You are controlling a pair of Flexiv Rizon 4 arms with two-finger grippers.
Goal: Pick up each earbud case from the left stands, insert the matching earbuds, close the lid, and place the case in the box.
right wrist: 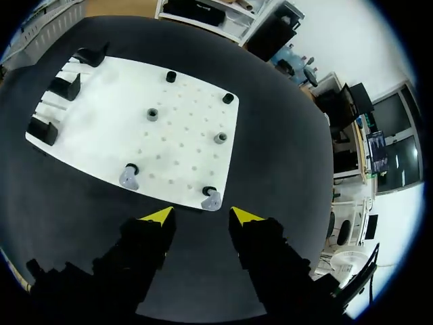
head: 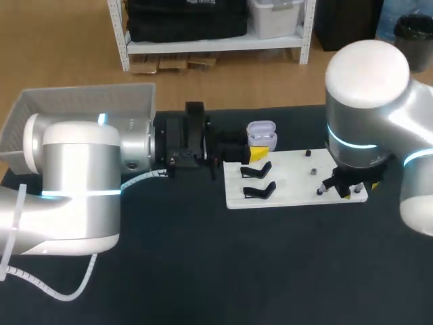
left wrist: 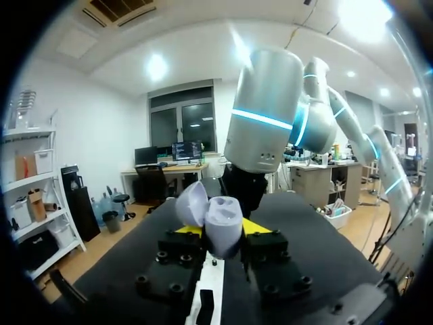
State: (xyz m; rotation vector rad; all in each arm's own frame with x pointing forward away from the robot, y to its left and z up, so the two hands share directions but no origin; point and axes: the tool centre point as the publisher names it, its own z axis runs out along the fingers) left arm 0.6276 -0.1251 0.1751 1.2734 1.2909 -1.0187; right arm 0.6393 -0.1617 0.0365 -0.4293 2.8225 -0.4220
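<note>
A lavender earbud case (left wrist: 218, 220) with its lid open sits between the yellow tips of my left gripper (left wrist: 223, 229), which is shut on it. In the head view the case (head: 261, 134) hangs just beyond the far left corner of the white board (head: 291, 177). Two grey earbuds (right wrist: 211, 200) (right wrist: 128, 177) rest on pegs at the board's (right wrist: 101, 128) edge. My right gripper (right wrist: 203, 215) hovers open above that edge; one earbud lies just ahead of the gap between its fingers, untouched. In the head view the right gripper (head: 348, 188) is at the board's right end.
Black stands (head: 257, 181) line the board's left side, seen also in the right wrist view as stands (right wrist: 65, 87). Small pegs (right wrist: 153, 114) dot the board. A pale open box (head: 88, 101) stands at the table's back left, behind my left arm.
</note>
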